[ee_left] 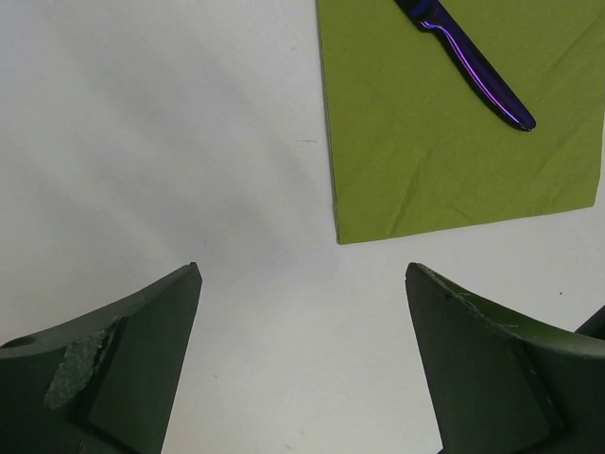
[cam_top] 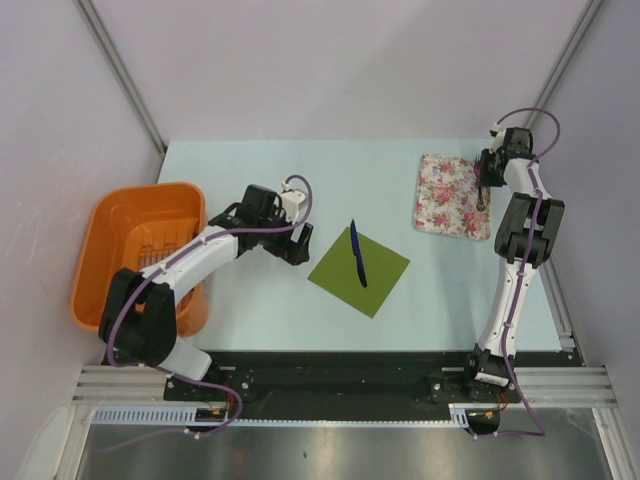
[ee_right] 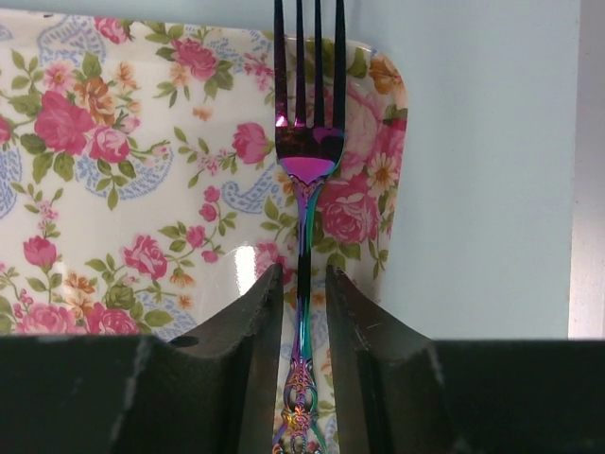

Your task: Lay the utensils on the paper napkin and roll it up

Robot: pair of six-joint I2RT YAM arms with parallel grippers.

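Observation:
The olive-green paper napkin [cam_top: 378, 272] lies at the table's middle, with a dark blue-purple knife [cam_top: 357, 253] lying on it. In the left wrist view the napkin [ee_left: 425, 161] and the knife [ee_left: 473, 71] are ahead of my left gripper [ee_left: 302, 274]. That gripper [cam_top: 298, 248] is open and empty, just left of the napkin. My right gripper [ee_right: 302, 274] is closing around the handle of an iridescent purple fork [ee_right: 304, 161]. The fork lies on the floral pad [ee_right: 123, 189]. In the top view the right gripper [cam_top: 483, 192] is at the pad's right edge.
The pink-and-white floral pad [cam_top: 445, 195] sits at the back right. An orange basket [cam_top: 110, 250] stands at the table's left edge, beside the left arm. Grey walls close in the back and sides.

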